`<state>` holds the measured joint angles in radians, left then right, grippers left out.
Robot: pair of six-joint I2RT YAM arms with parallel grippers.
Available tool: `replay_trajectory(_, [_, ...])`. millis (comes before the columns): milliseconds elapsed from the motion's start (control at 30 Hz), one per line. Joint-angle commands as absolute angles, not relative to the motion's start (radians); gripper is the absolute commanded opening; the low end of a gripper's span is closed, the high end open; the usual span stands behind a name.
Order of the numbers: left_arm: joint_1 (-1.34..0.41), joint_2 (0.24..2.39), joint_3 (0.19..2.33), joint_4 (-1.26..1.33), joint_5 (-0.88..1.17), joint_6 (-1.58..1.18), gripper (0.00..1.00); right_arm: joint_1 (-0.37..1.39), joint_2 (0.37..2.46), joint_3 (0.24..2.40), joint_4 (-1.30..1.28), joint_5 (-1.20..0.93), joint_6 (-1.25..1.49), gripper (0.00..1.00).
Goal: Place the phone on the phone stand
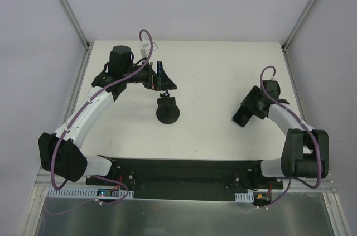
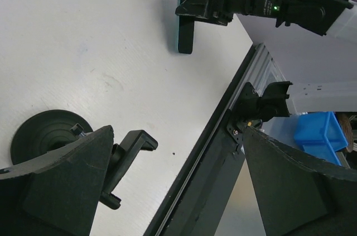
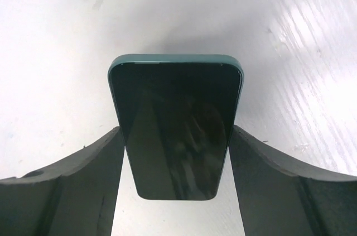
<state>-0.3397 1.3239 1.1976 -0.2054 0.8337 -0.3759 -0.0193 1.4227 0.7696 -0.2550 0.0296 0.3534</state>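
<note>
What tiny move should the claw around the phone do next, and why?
Probably carry the phone slightly towards the stand. The right claw looks snug against both its long edges, and the phone stand sits apart, off to the left, so the phone must travel there.

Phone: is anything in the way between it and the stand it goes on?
Nothing lies on the table between the phone and the phone stand. The left gripper hovers open high above the stand's far edge, though.

Bare table (image 1: pixel 209 99) lay between the phone stand (image 1: pixel 167 111) and the phone (image 1: pixel 241 118), open to passage. The left gripper (image 1: pixel 164 80) hung high above the stand's far edge, not blocking the approach.
</note>
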Motion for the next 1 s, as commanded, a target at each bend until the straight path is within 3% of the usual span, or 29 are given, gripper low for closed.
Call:
replay_trajectory(0, [-0.350, 1.331, 1.209, -0.169, 0.891, -0.368, 0.96, 0.026, 1.205, 0.701, -0.022, 0.008, 0.166, 0.01])
replay_trajectory(200, [-0.393, 1.330, 1.210, -0.146, 0.923, -0.357, 0.90, 0.176, 0.988, 0.666, 0.022, -0.026, 0.123, 0.01])
replay_trajectory(367, [-0.474, 1.316, 1.198, -0.118, 0.930, -0.336, 0.81, 0.418, 0.872, 0.730, -0.031, 0.141, 0.097, 0.01])
replay_trajectory(700, [-0.558, 1.307, 1.192, -0.118, 0.922, -0.307, 0.64, 0.973, 0.917, 0.929, -0.098, 0.465, -0.060, 0.01])
replay_trajectory(967, [-0.598, 1.312, 1.189, -0.118, 0.923, -0.290, 0.71, 1.149, 1.060, 1.045, -0.095, 0.632, -0.155, 0.01])
